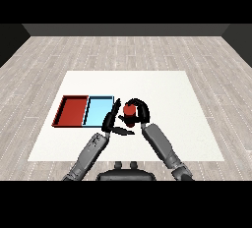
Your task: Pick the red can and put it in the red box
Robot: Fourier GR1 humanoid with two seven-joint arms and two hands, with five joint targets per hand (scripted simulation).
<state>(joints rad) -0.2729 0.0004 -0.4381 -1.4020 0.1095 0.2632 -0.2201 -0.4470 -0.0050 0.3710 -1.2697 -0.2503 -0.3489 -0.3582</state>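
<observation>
Bare test room, white table [197, 124], plank floor [123, 50]

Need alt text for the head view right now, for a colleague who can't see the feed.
The robot's right hand curls round a red can just right of two trays on a white table. The left hand, fingers straight, is beside the can, at the light blue tray. The red tray lies left of the blue one, with nothing in it.

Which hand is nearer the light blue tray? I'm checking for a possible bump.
Left. The left hand overlaps the light blue tray's right edge; the right hand, curled round the red can, is farther right.
</observation>
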